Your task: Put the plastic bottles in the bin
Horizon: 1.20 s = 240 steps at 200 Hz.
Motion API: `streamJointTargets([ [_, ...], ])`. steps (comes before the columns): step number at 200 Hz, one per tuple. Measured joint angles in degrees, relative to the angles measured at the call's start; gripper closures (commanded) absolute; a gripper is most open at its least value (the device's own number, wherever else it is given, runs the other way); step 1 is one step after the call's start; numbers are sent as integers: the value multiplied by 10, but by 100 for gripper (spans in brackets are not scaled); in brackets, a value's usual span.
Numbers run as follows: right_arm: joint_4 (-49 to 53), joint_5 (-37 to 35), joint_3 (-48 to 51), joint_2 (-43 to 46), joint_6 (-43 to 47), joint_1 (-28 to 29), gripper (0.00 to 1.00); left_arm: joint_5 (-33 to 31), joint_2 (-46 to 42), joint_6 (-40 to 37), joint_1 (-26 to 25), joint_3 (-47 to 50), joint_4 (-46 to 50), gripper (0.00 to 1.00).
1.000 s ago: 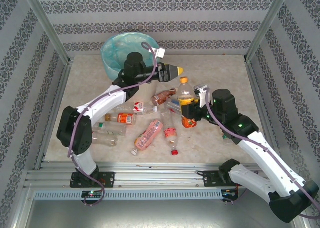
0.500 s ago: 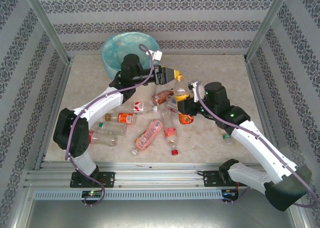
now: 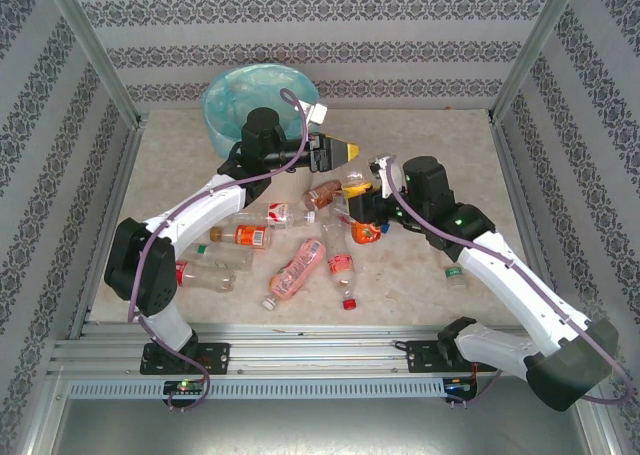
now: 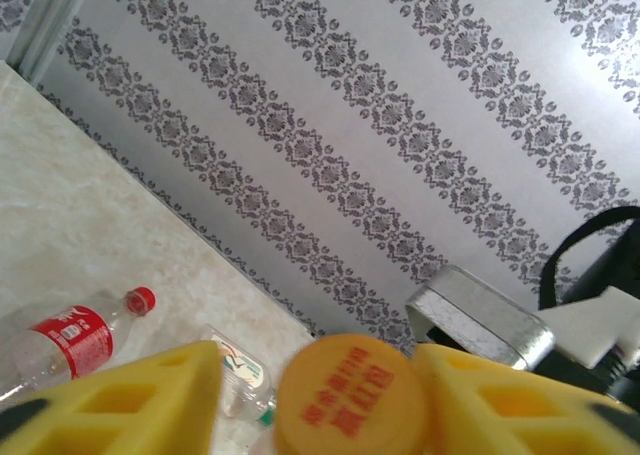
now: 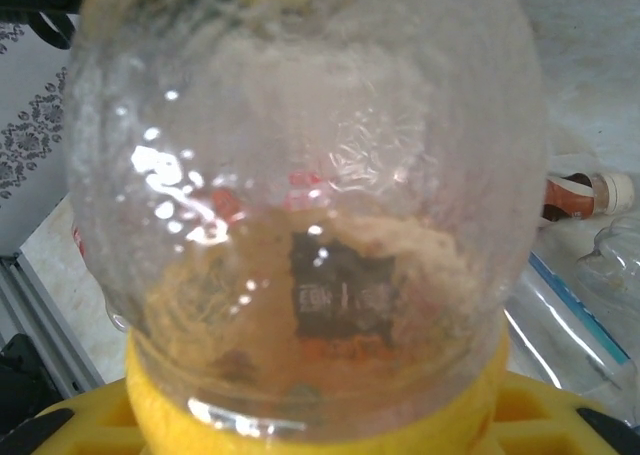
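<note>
Bottles (image 3: pixel 298 267) mostly lie short of the bin (image 3: pixel 212 115) — your right gripper (image 3: pixel 368 210) clamps one bottle (image 5: pixel 300 175), left gripper (image 3: pixel 348 152) gapes around its cap (image 4: pixel 345 395).

The bin (image 3: pixel 228 97) stands far left, the plastic bottles (image 3: pixel 297 268) lying before it

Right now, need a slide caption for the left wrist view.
Left tool open around the top of the orange-capped bottle; red-labelled bottle lying on the table behind.
</note>
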<state>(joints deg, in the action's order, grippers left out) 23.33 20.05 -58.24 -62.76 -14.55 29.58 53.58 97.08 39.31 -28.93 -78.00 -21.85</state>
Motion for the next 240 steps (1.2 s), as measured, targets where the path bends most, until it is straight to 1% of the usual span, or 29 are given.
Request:
streamJointTargets([
  [10, 0, 0, 0, -2, 0, 2, 55, 2, -1, -1, 0, 0, 0, 60],
  [24, 0, 0, 0, -3, 0, 4, 54, 4, -3, -1, 0, 0, 0, 70],
  [35, 0, -1, 0, -3, 0, 6, 52, 4, -4, 3, 0, 0, 1, 76],
  [48, -3, -2, 0, -3, 0, 7, 49, 4, -6, 4, 0, 0, 0, 85],
  [70, -5, -9, 2, 3, 0, 10, 33, 2, -10, 1, 0, 0, 0, 100],
  [97, -10, -26, 5, 20, 5, 18, 17, -18, -21, -5, 0, 0, 8, 100],
  [110, -14, -39, 5, 32, 9, 18, 13, -36, -33, -16, 0, 0, 17, 100],
  [143, -26, -75, 1, 50, 15, 18, 10, -92, -78, -55, 2, -14, 51, 100],
  [146, -26, -77, 0, 50, 15, 18, 7, -98, -82, -59, 2, -16, 53, 100],
  [155, -28, -87, -3, 52, 17, 18, 4, -118, -96, -72, 2, -25, 60, 100],
  [186, -45, -115, -2, 75, 25, 18, 3, -189, -142, -114, 14, -55, 87, 100],
  [214, -70, -137, 3, 102, 28, 18, 3, -253, -181, -155, 29, -59, 110, 100],
  [240, -78, -147, 5, 106, 30, 18, 4, -313, -205, -197, 43, -63, 140, 100],
])
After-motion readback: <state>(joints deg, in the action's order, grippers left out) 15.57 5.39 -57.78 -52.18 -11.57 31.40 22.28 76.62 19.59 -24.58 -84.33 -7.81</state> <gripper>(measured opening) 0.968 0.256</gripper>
